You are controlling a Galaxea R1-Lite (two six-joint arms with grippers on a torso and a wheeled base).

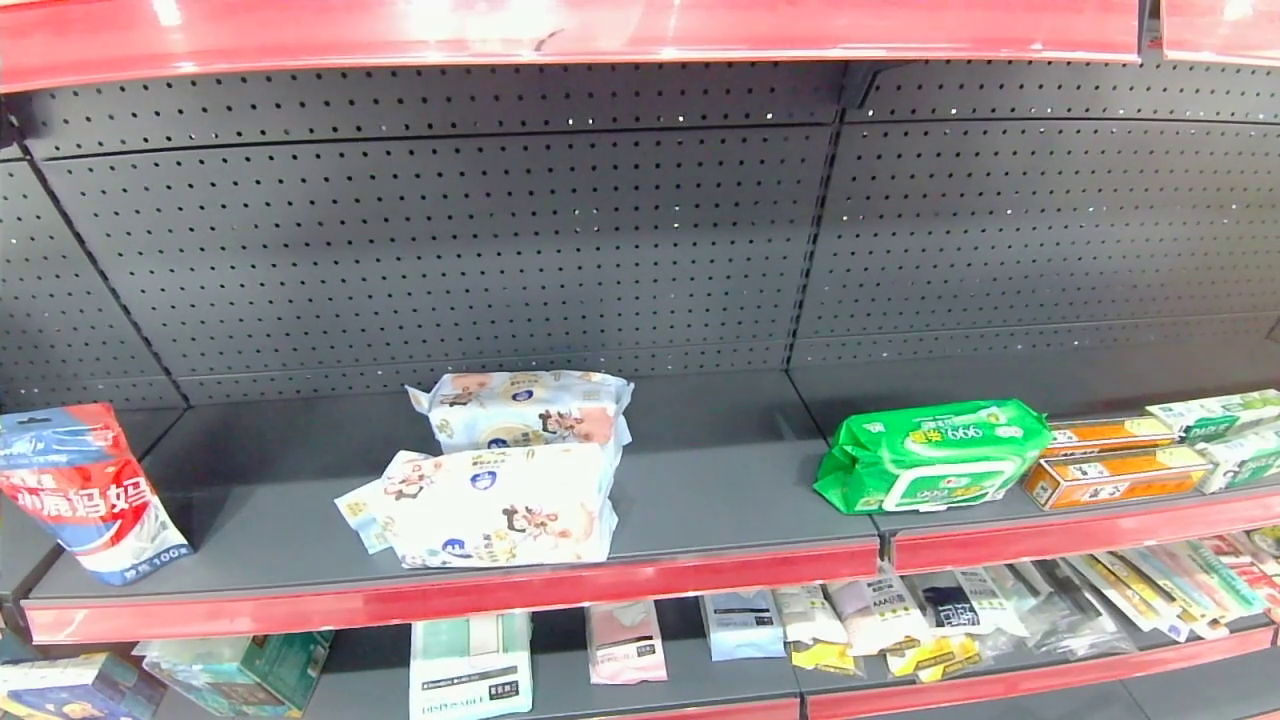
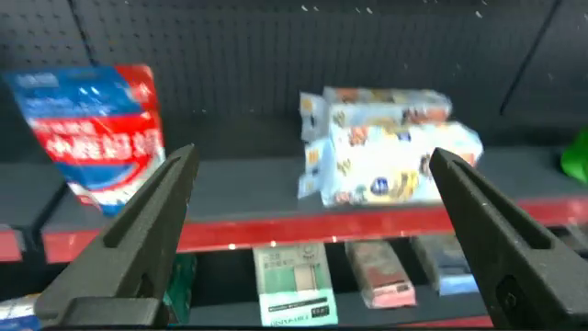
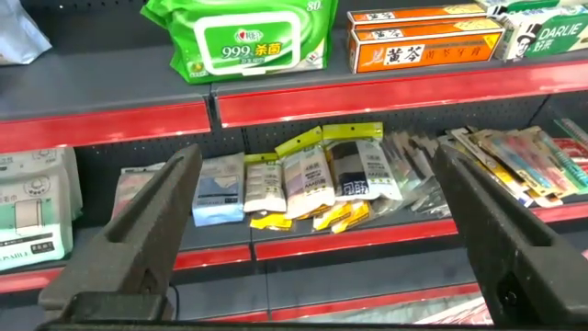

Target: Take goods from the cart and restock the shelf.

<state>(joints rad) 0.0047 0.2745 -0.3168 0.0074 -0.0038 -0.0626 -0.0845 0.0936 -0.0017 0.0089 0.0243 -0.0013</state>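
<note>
Shelf (image 1: 720,490): front tissue pack (image 1: 500,510) centre, long axis 9-to-3; rear tissue pack (image 1: 525,405) just at its 12, same axis; green wipes (image 1: 930,455) at 3. Left gripper (image 2: 312,154), right gripper (image 3: 317,150): jaws apart, empty.

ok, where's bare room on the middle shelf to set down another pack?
Two bare patches on the shelf: one between the red-and-blue bag and the patterned packs, another between those packs and the green wipes pack. It is crowded from the wipes rightward, where the orange boxes sit close together, and on the lower shelf.
</note>
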